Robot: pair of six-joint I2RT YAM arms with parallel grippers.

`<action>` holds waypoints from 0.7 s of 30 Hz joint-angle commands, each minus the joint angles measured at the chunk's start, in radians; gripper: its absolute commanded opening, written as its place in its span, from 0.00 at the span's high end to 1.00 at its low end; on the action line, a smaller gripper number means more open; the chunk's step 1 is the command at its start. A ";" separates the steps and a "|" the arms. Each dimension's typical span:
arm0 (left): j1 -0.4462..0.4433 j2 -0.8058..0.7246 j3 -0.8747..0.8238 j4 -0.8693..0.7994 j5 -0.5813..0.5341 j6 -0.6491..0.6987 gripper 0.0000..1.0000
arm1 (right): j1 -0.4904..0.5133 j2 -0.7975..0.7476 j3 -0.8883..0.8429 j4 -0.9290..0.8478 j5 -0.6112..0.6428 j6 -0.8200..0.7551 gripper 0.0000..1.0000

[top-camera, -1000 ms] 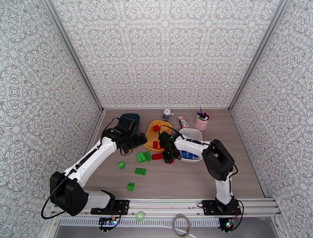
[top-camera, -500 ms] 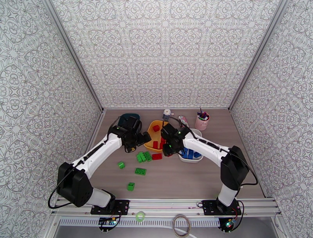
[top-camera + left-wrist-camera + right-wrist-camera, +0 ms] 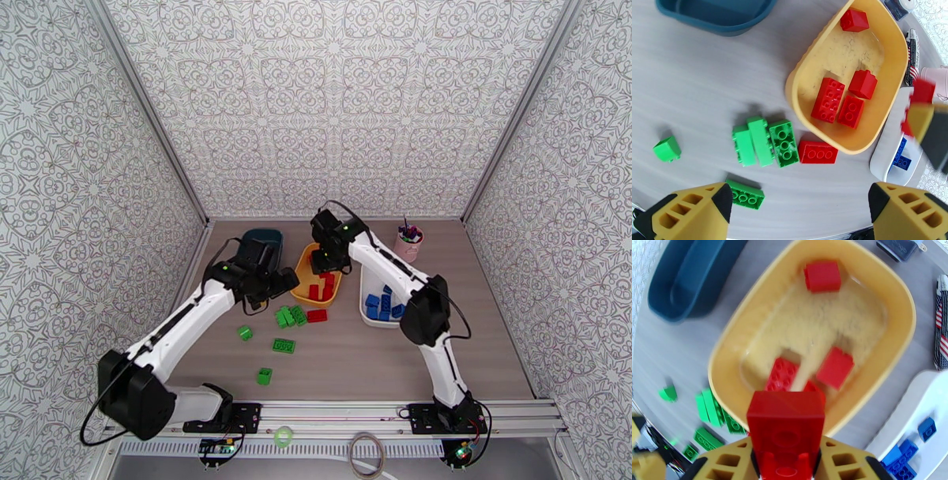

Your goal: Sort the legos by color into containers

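Now right gripper (image 3: 786, 453) over yellow tray (image 3: 884, 291), jaws pinching red brick (image 3: 786, 425) end-on. I'd release low over bare tray floor, clear of red bricks inside (image 3: 835, 368), to avoid bounce-out. Left gripper (image 3: 798, 195) spread wide, empty, above green bricks (image 3: 762, 140) on table.

Bright even light, soft shadows — motion blur over the yellow tray (image 3: 723, 354)

Right tool (image 3: 324, 263) above the yellow tray (image 3: 299, 276) of red legos (image 3: 320, 289), blue legos (image 3: 383, 304) in the white tray (image 3: 368, 280) alongside.
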 commanded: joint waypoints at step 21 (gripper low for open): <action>-0.183 0.155 0.103 -0.049 -0.064 0.054 0.05 | -0.046 -0.247 -0.294 0.036 -0.018 0.080 0.41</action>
